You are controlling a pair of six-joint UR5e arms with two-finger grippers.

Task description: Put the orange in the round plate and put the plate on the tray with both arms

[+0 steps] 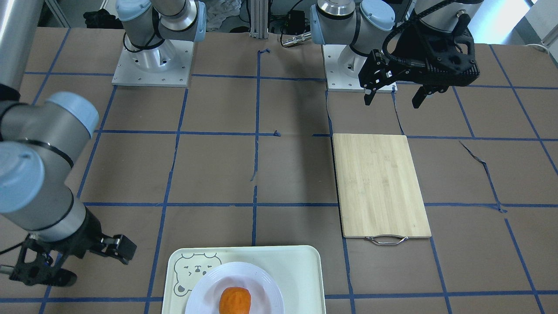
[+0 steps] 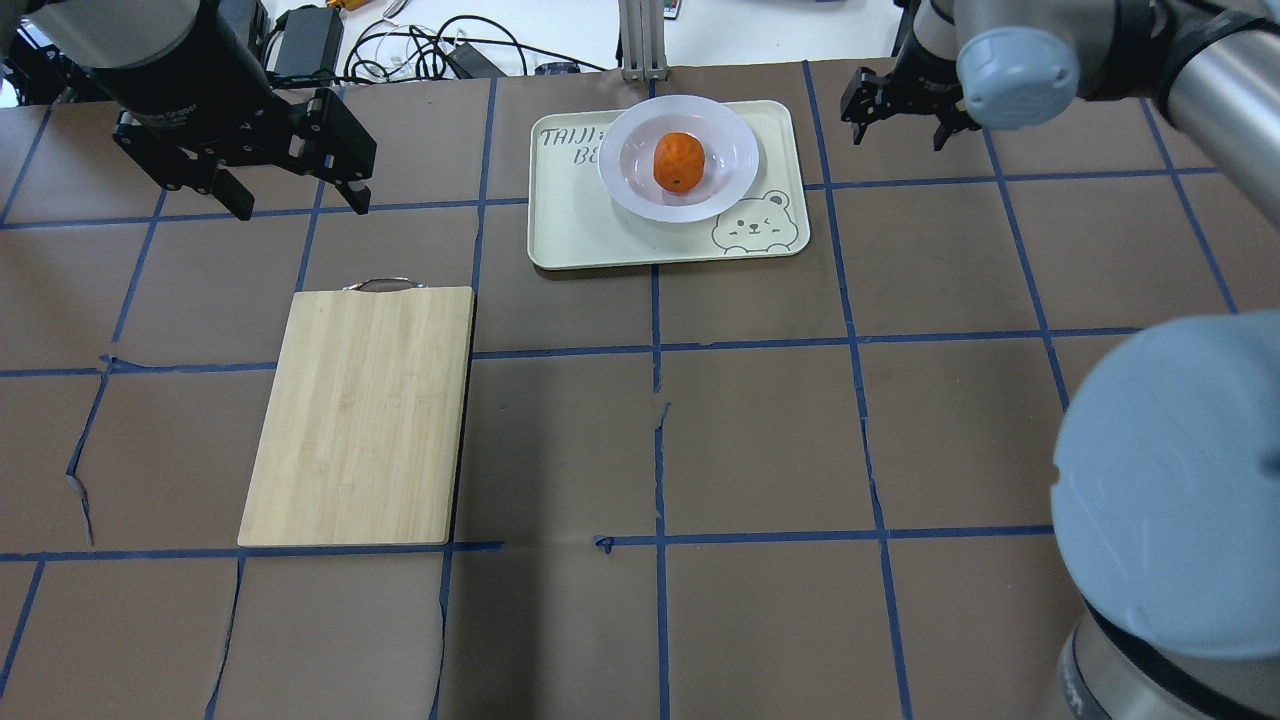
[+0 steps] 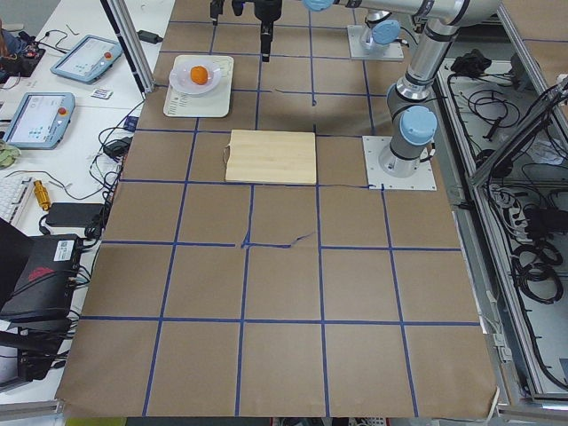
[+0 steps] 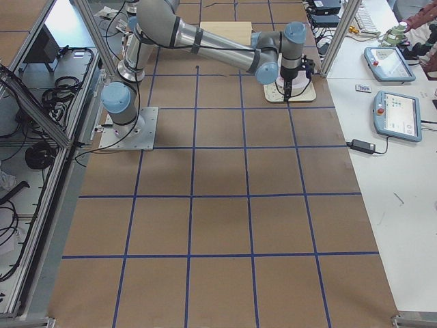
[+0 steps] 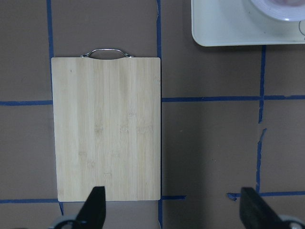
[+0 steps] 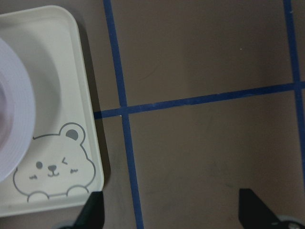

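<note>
The orange (image 2: pixel 678 162) lies in the sunken middle of the white round plate (image 2: pixel 625 165), and the plate rests on the cream tray (image 2: pixel 570 235) at the far centre of the table. My right gripper (image 2: pixel 900 140) hovers just right of the tray, open and empty; its wrist view shows the tray's bear corner (image 6: pixel 52 167) and the plate's rim (image 6: pixel 14 109). Far to the left, my left gripper (image 2: pixel 300 205) hangs open and empty above the table, over the bamboo board. In the front-facing view the orange (image 1: pixel 234 301) sits at the bottom edge.
A bamboo cutting board (image 2: pixel 360 415) with a metal handle (image 2: pixel 380 284) lies left of centre on the brown, blue-taped table. Cables and a metal post stand behind the tray. The right arm's elbow (image 2: pixel 1170 480) looms at the near right.
</note>
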